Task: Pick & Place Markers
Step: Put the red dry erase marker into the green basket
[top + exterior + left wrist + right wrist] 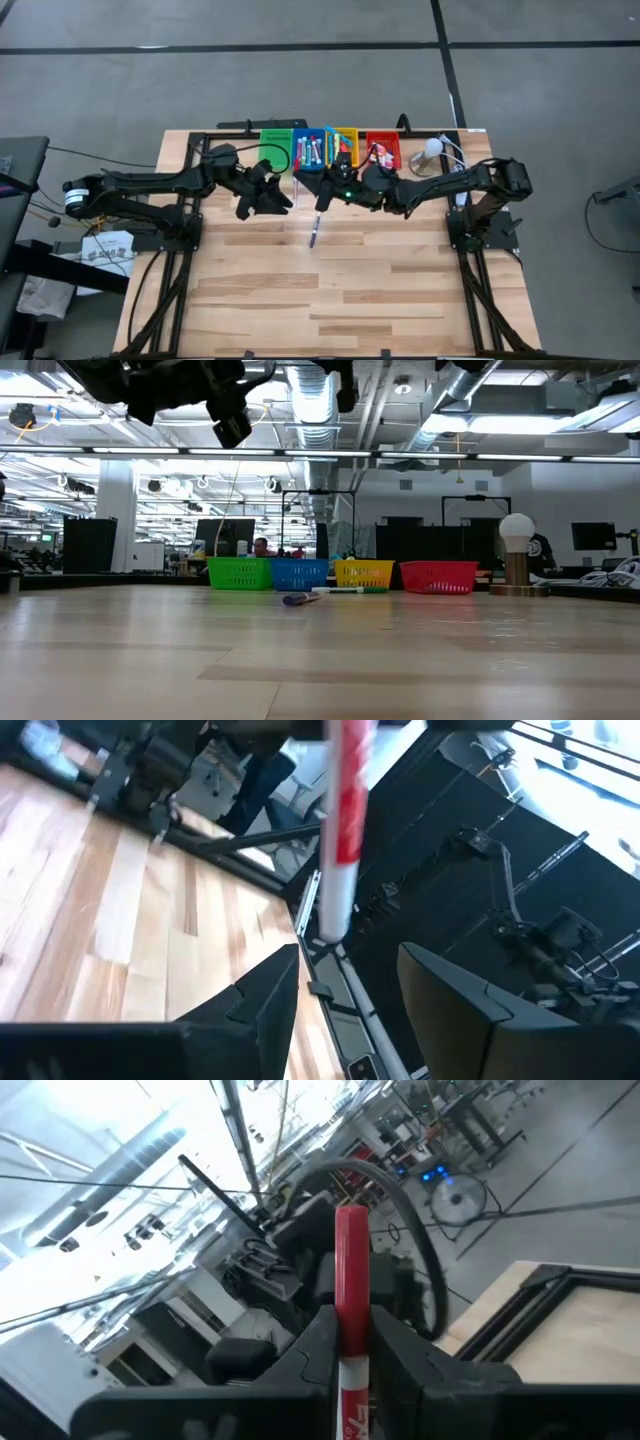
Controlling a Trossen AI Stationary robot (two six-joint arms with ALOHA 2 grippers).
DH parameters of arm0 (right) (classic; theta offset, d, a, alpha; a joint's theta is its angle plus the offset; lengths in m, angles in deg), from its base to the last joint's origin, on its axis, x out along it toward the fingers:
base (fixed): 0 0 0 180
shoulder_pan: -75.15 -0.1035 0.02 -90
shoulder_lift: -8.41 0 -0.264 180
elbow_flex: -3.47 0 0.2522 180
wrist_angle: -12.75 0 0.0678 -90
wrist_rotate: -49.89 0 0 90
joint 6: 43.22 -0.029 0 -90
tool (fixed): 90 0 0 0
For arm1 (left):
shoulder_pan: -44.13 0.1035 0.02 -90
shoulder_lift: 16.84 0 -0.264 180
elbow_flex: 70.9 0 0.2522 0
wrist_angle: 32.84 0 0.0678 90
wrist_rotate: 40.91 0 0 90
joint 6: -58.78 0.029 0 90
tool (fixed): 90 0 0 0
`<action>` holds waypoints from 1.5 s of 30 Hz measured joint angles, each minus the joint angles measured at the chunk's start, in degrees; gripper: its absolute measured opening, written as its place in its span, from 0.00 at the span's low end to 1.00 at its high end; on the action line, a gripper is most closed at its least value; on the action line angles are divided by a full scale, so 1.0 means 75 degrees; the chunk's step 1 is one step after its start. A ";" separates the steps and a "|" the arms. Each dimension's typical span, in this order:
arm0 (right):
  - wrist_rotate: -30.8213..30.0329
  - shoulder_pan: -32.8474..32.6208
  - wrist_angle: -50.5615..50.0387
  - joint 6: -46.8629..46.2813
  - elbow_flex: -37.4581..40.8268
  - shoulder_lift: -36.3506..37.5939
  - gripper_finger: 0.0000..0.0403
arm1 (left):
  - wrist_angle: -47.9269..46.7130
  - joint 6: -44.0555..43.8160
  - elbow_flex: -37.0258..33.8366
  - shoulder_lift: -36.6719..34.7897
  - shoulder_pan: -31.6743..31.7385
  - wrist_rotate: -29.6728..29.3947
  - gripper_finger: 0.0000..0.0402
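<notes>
One red marker [351, 1295] in right claw [350, 1342]

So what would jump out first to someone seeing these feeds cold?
Probably the red-capped marker clamped upright in the right gripper, raised mid-table in front of the left gripper. Then the row of four bright bins at the table's far edge, with two stray markers lying on the bare wood before them.

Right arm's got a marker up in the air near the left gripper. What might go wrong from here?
1. The right gripper pinches the red-and-white marker near one end, so it may pivot or slip.
2. The left gripper is open beside it; a mistimed handover might drop it.
3. A dropped marker may roll toward the loose markers on the table.
</notes>
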 joint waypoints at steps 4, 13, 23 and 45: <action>-0.0041 -0.0094 0.0004 0.0009 -0.0098 -0.0037 0.08 | 0.0313 0.0348 0.0000 0.0000 -0.0007 -0.0002 0.43; -0.0085 -0.0098 0.0050 0.0009 -0.0102 -0.0035 0.08 | 0.0794 0.1442 0.0000 -0.0003 -0.0181 -0.0866 0.43; -0.0093 -0.0095 0.0052 0.0009 -0.0099 -0.0035 0.10 | 0.1329 0.2026 0.0000 -0.0006 -0.0485 -0.1941 0.43; 0.0040 -0.0083 0.0059 0.0077 -0.0096 -0.0023 0.10 | 0.1383 0.1924 0.0000 0.0003 -0.0456 -0.1979 0.07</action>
